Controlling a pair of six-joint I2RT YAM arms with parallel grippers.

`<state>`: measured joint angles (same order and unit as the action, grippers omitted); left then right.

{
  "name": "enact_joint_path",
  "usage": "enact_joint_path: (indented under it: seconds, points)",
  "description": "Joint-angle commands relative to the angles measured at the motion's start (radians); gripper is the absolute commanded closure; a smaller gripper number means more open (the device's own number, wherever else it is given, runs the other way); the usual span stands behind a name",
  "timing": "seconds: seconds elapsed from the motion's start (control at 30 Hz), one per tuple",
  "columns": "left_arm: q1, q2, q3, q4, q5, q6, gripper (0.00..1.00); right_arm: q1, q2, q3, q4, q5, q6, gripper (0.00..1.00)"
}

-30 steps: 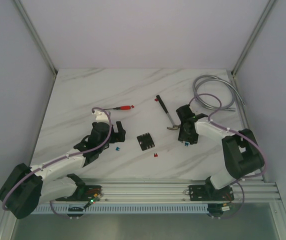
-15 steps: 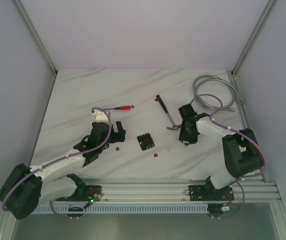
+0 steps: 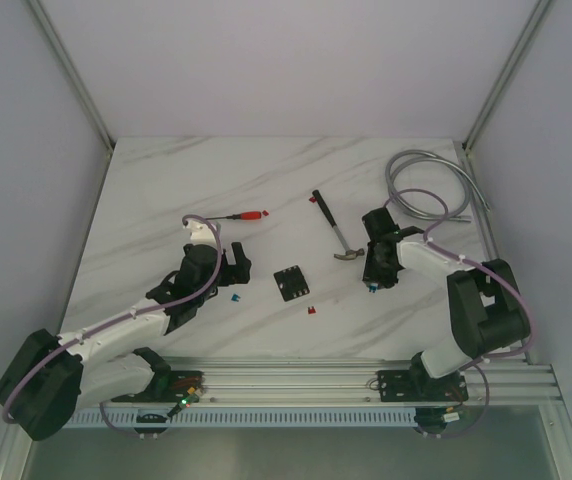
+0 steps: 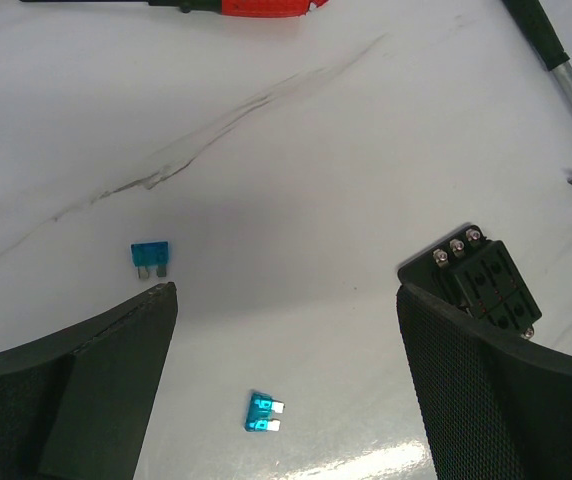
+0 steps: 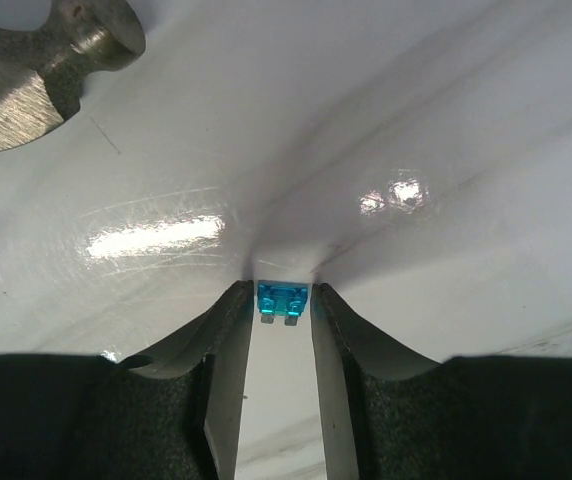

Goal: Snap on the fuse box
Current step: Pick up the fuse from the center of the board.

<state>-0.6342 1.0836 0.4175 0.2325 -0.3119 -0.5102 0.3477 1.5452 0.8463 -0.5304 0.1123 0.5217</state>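
The fuse box [image 3: 290,283], a small black square block, lies on the marble table between the two arms; in the left wrist view it [image 4: 481,285] peeks out behind the right finger. My left gripper [image 3: 234,262] [image 4: 286,300] hovers wide open to its left, above a loose blue fuse [image 4: 264,413], holding nothing. My right gripper [image 3: 375,280] [image 5: 282,290] is down at the table, well right of the fuse box. Its tips closely flank another blue fuse [image 5: 283,300] that lies flat on the table, with a sliver of gap on the right side.
A small hammer [image 3: 338,235] [image 5: 36,70] lies just left of the right gripper. A red-handled screwdriver [image 3: 251,215] sits beyond the left gripper. A grey cable coil [image 3: 421,185] is at the back right. Loose fuses: blue [image 4: 149,255], red [image 3: 312,313].
The right gripper's jaws have narrowed around the blue fuse, and the right wrist has stayed in place. The left arm has barely moved.
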Motion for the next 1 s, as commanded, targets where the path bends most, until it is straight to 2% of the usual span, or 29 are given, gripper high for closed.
enact_joint_path:
  seconds: [0.0,0.37,0.6,0.73,0.97]
  points:
    - [0.004,-0.013,0.014,-0.003,-0.015,0.009,0.00,-0.001,0.013,-0.031,-0.033,-0.026,-0.026,0.65]
    - [0.005,-0.012,0.016,-0.001,0.016,-0.003,0.00,0.022,0.011,-0.015,-0.033,-0.018,-0.013,0.70]
    - [0.004,-0.048,0.017,0.018,0.075,-0.040,0.00,0.094,-0.039,0.045,-0.012,0.012,0.037,0.71]
    - [0.004,-0.052,0.018,0.054,0.146,-0.084,0.00,0.146,-0.068,0.075,0.055,0.025,0.078,0.72]
    - [-0.019,-0.023,0.042,0.106,0.182,-0.122,0.02,0.253,-0.090,0.108,0.215,0.047,0.197,0.71]
